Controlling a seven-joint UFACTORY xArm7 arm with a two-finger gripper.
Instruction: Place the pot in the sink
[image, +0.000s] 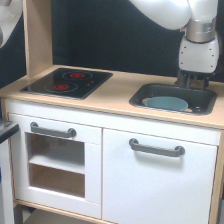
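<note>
The light blue-teal pot (166, 103) sits inside the dark grey sink (141, 95) on the exterior view's right side of the wooden counter, with only its round top showing above the rim. My gripper (193, 84) hangs from the white arm just above the sink's back right edge, behind the pot and apart from it. Its dark fingers look spread, with nothing between them.
A flat black stovetop (67, 82) with red rings lies on the counter at the exterior view's left. A tall wooden side panel (37, 35) rises behind it. Below the counter are white cabinet doors with grey handles (156, 148).
</note>
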